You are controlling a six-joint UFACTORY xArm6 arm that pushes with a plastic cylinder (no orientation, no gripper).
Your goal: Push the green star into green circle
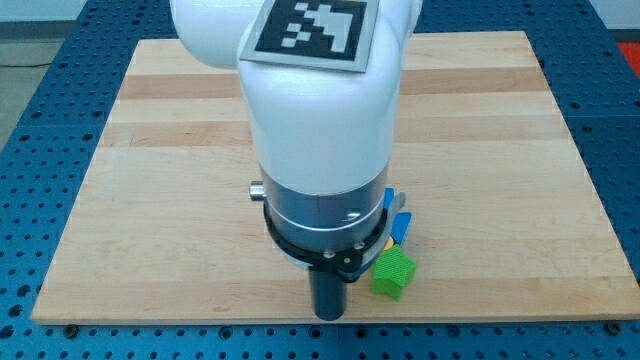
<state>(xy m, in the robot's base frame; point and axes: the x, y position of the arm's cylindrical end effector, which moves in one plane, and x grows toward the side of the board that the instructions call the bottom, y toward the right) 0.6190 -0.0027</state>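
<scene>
A green block (393,272), its shape hard to make out, lies near the board's bottom edge, right of centre. My tip (330,315) is the lower end of the dark rod, just to the left of and slightly below the green block, a small gap apart. No green circle shows; the arm's white body hides the middle of the board.
Blue blocks (399,226) and a sliver of a yellow block (388,243) peek out from behind the arm just above the green block. The wooden board (520,150) lies on a blue perforated table; its bottom edge is close below my tip.
</scene>
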